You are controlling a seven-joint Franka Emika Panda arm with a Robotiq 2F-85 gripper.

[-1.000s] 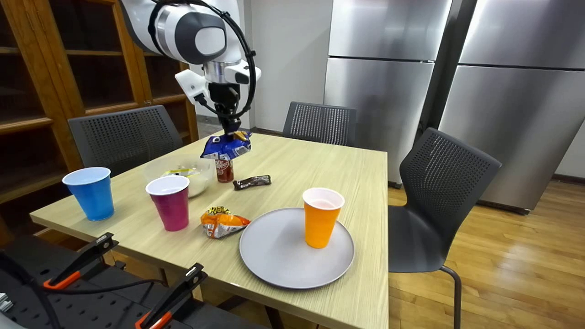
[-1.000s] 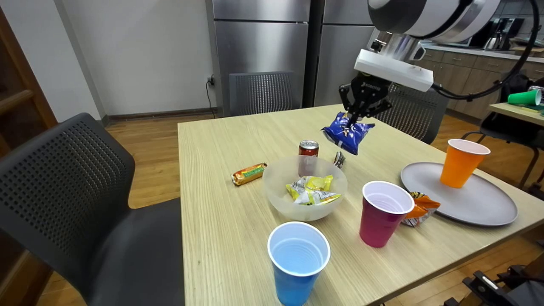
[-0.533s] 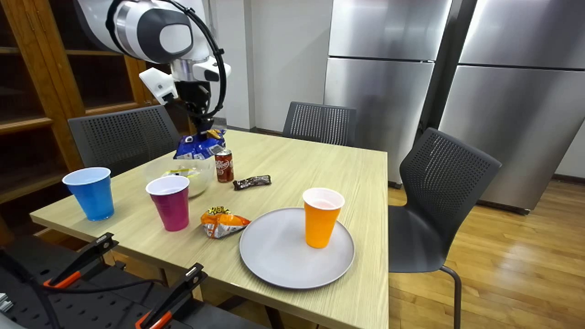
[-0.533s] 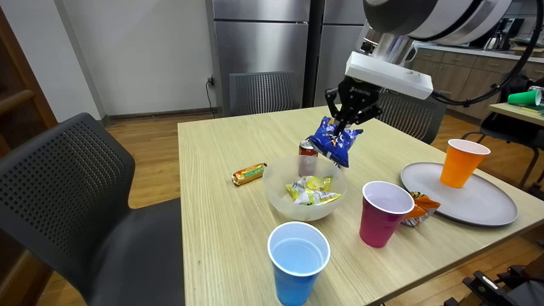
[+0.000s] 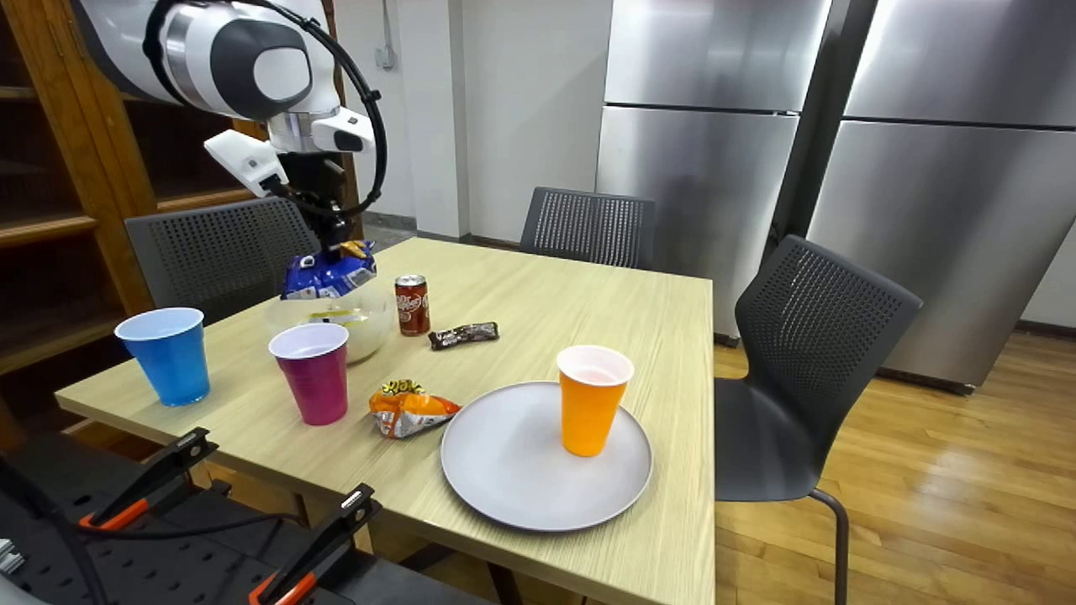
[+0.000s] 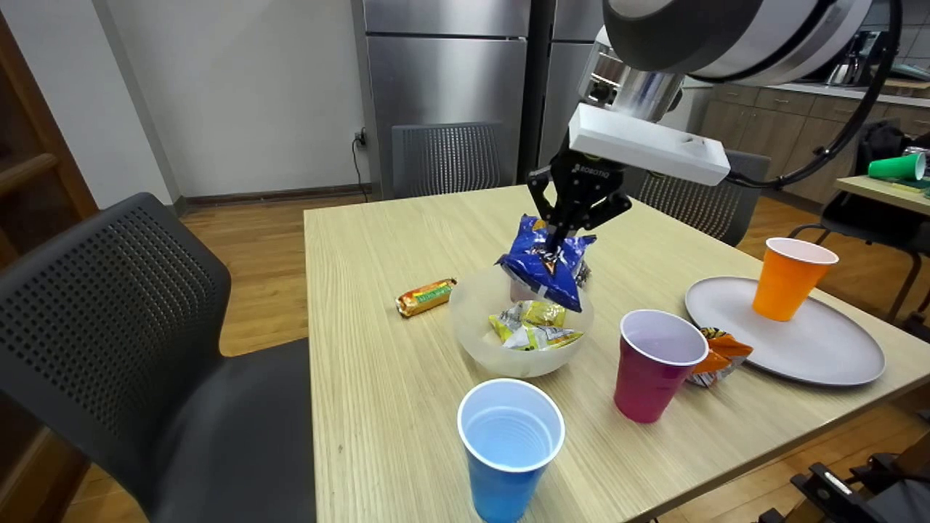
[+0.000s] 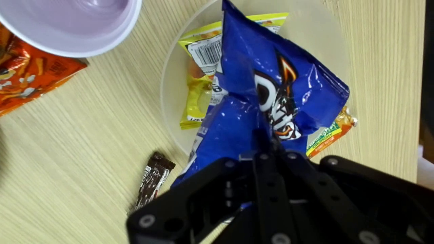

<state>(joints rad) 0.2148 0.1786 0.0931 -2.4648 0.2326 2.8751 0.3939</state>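
Blue bag (image 7: 244, 108) partly hides yellow packaging (image 7: 194, 95) in wrist view

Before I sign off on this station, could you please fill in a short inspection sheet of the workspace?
Surface: light wood-grain table, showing in all three views.
Things in hand: blue chip bag, held over a translucent bowl with yellow packaging inside; contact with the rim cannot be told.
Clutter: blue cup, magenta cup, soda can, orange snack bag, dark wrapped bar, gold wrapped bar; orange cup standing on a grey plate.
Jaws: shut on the blue chip bag.
Cables: black cable looping along the arm.
Surroundings: dark chairs, steel refrigerators, wooden cabinet.
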